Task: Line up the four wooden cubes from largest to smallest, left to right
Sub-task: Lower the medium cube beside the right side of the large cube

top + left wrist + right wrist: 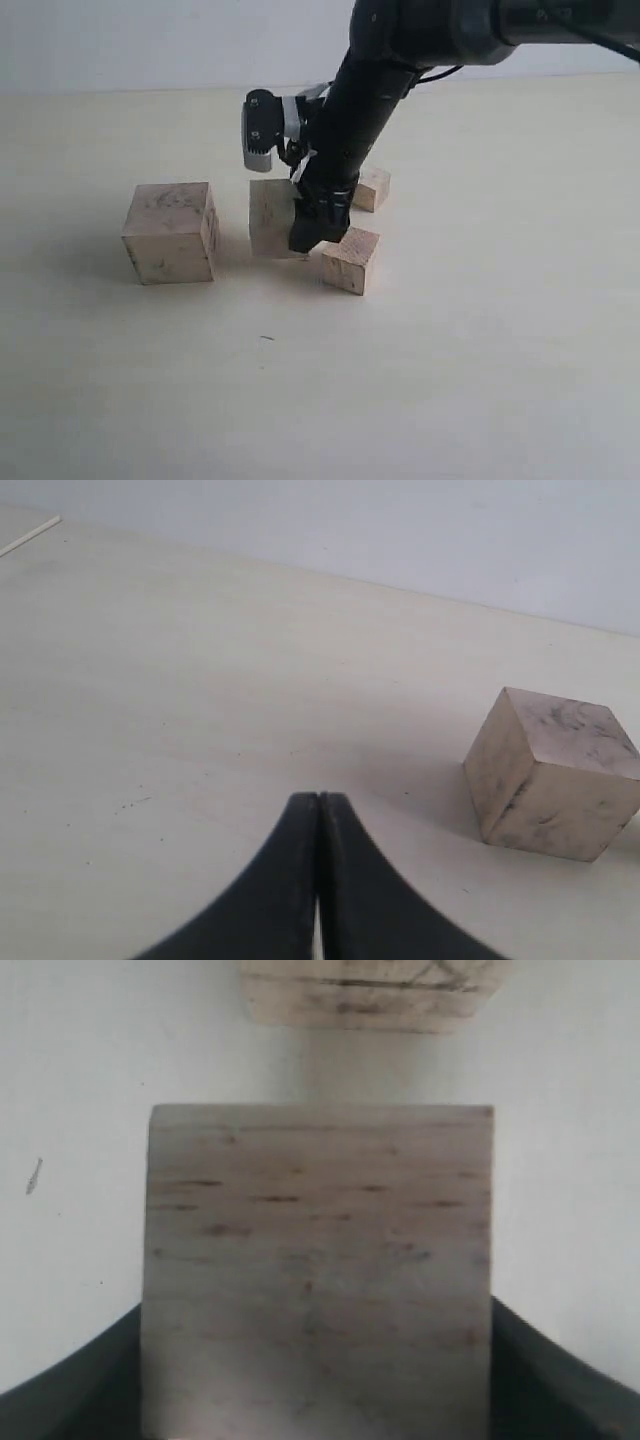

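Note:
Three of the four pale wooden cubes rest on the table. The largest cube, with dark smudges, is farthest left; it also shows as the largest cube and the largest cube. To its right, held just above the table, is the second-largest cube, which fills the right wrist view as the second-largest cube. My right gripper reaches down over it, its fingers pressed on both sides. The third cube lies nearer the front, right of the gripper. The smallest cube sits behind. My left gripper is shut and empty.
The tabletop is a plain cream surface, bare in front and on the right. The dark right arm comes down from the upper right over the two small cubes. A pale wall runs along the back.

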